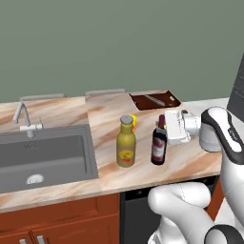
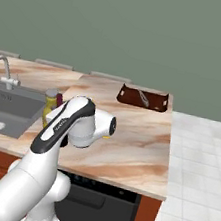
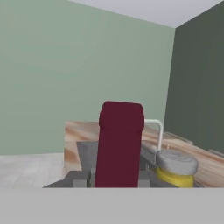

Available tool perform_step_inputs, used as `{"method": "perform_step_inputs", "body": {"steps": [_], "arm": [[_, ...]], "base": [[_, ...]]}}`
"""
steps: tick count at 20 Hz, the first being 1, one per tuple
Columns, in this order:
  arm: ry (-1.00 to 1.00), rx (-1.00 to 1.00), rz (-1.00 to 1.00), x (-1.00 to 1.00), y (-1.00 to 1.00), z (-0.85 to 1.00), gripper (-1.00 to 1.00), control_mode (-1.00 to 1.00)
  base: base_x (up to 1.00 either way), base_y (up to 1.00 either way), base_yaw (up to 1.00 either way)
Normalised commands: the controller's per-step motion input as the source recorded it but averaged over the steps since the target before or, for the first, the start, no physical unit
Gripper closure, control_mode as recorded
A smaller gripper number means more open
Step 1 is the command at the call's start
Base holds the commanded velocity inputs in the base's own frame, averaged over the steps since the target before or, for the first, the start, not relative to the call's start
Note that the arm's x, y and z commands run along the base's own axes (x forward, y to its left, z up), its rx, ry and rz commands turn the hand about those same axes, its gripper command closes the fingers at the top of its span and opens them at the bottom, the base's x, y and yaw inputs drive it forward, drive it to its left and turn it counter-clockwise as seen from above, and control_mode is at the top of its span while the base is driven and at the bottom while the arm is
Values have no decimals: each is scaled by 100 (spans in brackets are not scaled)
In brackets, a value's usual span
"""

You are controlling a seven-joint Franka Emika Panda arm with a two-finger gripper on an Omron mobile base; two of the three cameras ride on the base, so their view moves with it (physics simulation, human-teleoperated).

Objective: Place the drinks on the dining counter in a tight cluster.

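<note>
My claw pinches the neck of the wine bottle, held above the counter just right of the olive-yellow bottle, to the claw's left, so the drinks cluster tightly.

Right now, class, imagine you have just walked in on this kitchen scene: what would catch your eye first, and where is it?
First, the white arm's gripper clamped shut on the neck of the dark wine bottle, which is held upright above the marbled dining counter. Close to its left stands the fat olive-yellow bottle with a grey cap, near the dark grey sink. Farther back lies a brown tray at the counter's far edge.
</note>
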Motion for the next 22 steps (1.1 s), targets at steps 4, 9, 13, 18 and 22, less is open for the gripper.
{"method": "perform_step_inputs", "body": {"steps": [4,9,13,18,22], "arm": [[0,0,0,0,0,0,100,100],[0,0,0,0,0,0,100,100],[0,0,0,0,0,0,100,100],[0,0,0,0,0,0,100,100],[0,0,0,0,0,0,100,100]], "base": [[33,0,0],[21,0,-1],[9,0,-9],[0,0,0],[0,0,0]]}}
